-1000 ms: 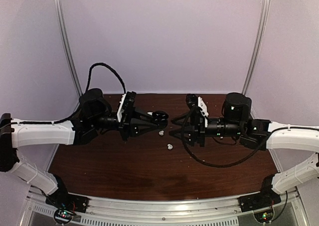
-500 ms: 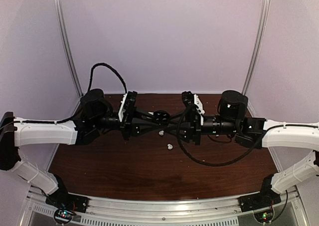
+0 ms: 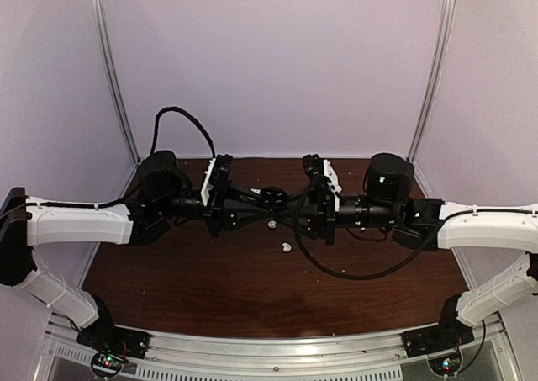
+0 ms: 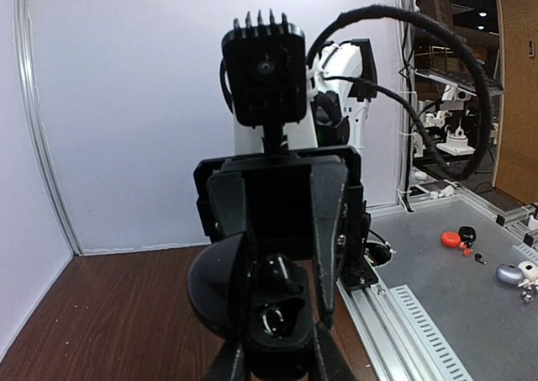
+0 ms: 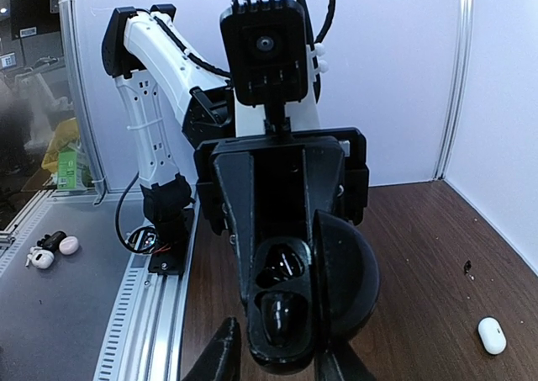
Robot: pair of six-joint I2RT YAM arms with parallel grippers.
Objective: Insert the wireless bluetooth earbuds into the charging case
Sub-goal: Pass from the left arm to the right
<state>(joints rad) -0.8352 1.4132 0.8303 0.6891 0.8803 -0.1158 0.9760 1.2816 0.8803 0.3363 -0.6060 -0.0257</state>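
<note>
Top external view shows the two arms meeting tip to tip above the middle of the table (image 3: 210, 280). The left gripper (image 3: 276, 201) has a black round charging case (image 3: 270, 197) clamped between its fingers and holds it off the wood. The right gripper (image 3: 290, 208) faces it head-on, its tips overlapping the left one's.

In the left wrist view the case sits just ahead of the left fingers (image 4: 225, 368), one on each side of its base. The lid (image 4: 214, 288) is swung open to the left.

In the right wrist view the right fingers (image 5: 220, 356) are parted to about the width of the base and stand on either side of its near end. Whether their pads press on it cannot be told. Nothing shows between them apart from the case.

The base has an upper well (image 5: 282, 266) and a lower well (image 5: 282, 314). Both look dark and glossy, and whether a bud lies in either cannot be told.

Two buds lie on the table outside the case. The first white earbud (image 3: 272, 224) is just below the grippers' meeting point. The second white earbud (image 3: 287, 247) is a little farther toward the arm bases, apart from the first.
</note>
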